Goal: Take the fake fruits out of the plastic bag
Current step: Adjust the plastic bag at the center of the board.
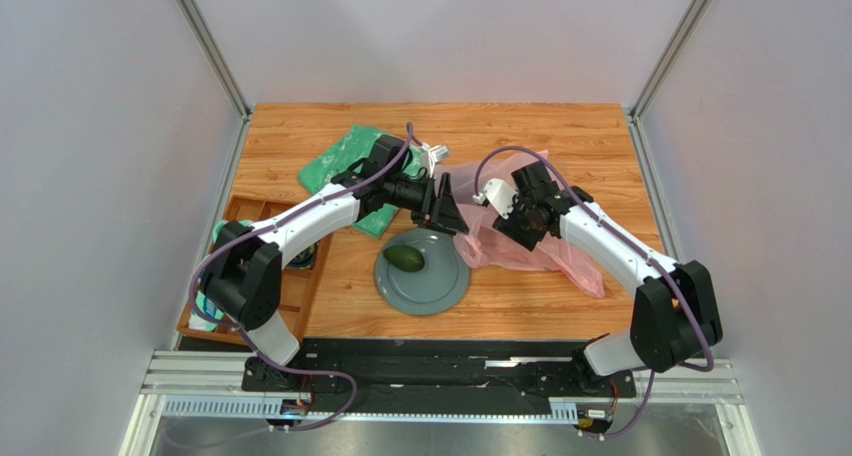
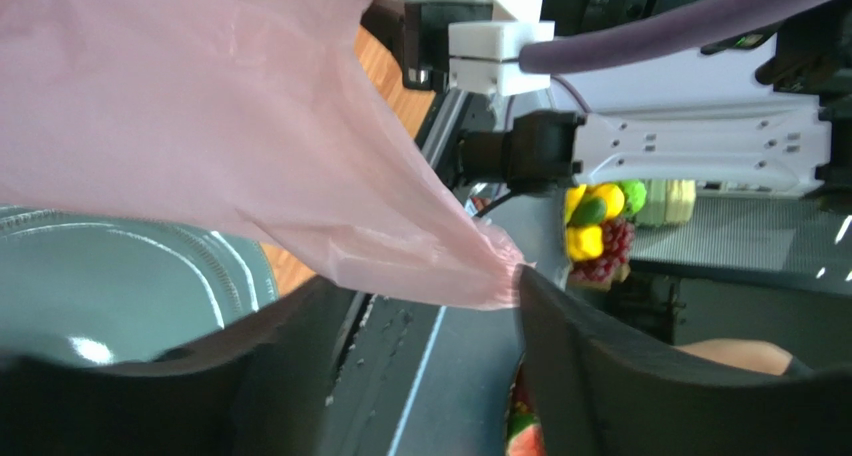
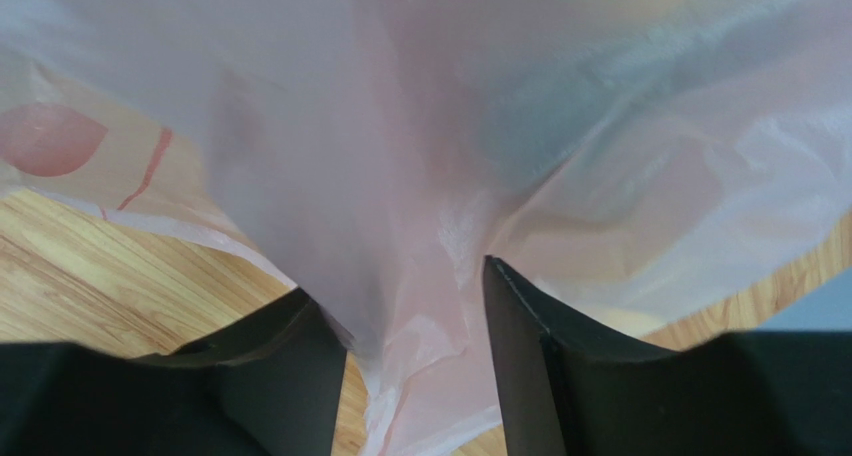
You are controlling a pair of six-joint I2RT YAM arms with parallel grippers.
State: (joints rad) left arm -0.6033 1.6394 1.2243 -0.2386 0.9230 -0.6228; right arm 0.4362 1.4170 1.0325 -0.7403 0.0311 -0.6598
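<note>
Two sets of jaws at the plastic bag (image 1: 495, 254).
My left jaws stand wide, right jaws narrower, pink film loose between each; one avocado (image 1: 405, 259) lies on the plate (image 1: 440, 282).

Whatever lies inside the pink plastic bag (image 1: 512, 255) is too veiled to tell, and the left arm (image 1: 312, 216) covers much of the wooden tray (image 1: 301, 290).

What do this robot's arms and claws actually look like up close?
Both the left arm and right arm have smooth white links joined by chunky black joints. A purple cable runs loosely along each. The left gripper and right gripper each end in two matte black, wedge-shaped fingers.
</note>
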